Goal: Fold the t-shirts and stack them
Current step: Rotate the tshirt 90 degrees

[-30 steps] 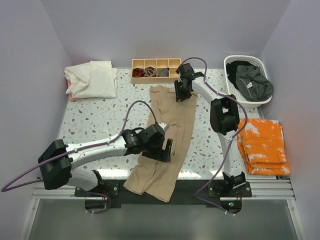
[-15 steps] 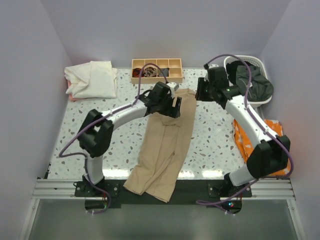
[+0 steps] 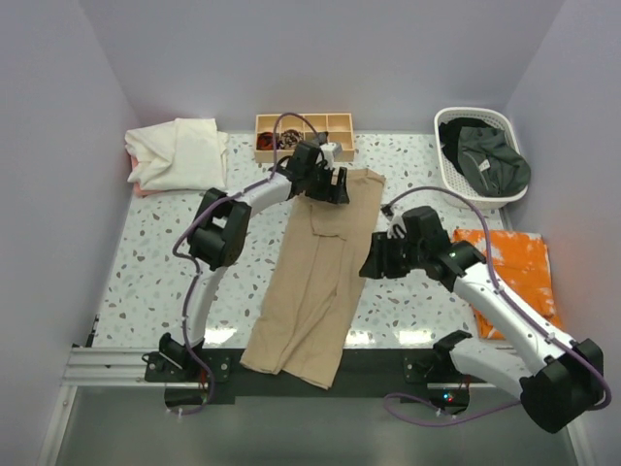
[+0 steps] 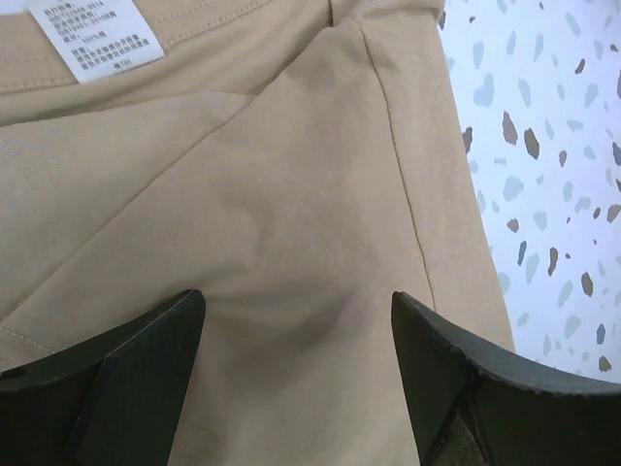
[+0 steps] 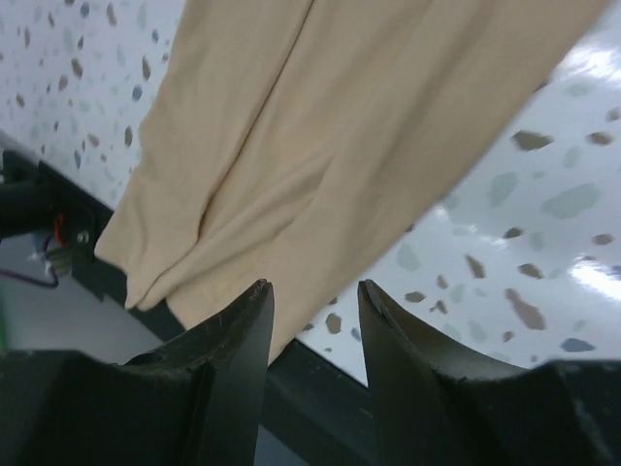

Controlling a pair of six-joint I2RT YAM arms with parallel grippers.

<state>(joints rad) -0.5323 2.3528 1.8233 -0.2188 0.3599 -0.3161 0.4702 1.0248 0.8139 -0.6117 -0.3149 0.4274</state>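
The tan-beige garment (image 3: pixel 320 282) lies stretched lengthwise down the middle of the table, its near end hanging over the front edge. My left gripper (image 3: pixel 332 190) is open over its far end. In the left wrist view (image 4: pixel 296 311) the jaws stand wide apart just above the tan cloth (image 4: pixel 291 175), near a white label (image 4: pixel 95 39). My right gripper (image 3: pixel 371 264) is open and empty beside the garment's right edge. In the right wrist view (image 5: pixel 312 291) it hovers over the table near the cloth (image 5: pixel 320 116).
A cream-white shirt (image 3: pixel 179 153) lies folded at the back left. A dark green one fills a white basket (image 3: pixel 448 170) at the back right. Orange folded cloth (image 3: pixel 519 277) lies at the right. A wooden divided tray (image 3: pixel 303 122) stands at the back.
My left gripper moved from the garment's middle to its far end. My right gripper left the far end and swung back to the garment's right side. The garment's far end now lies flatter.
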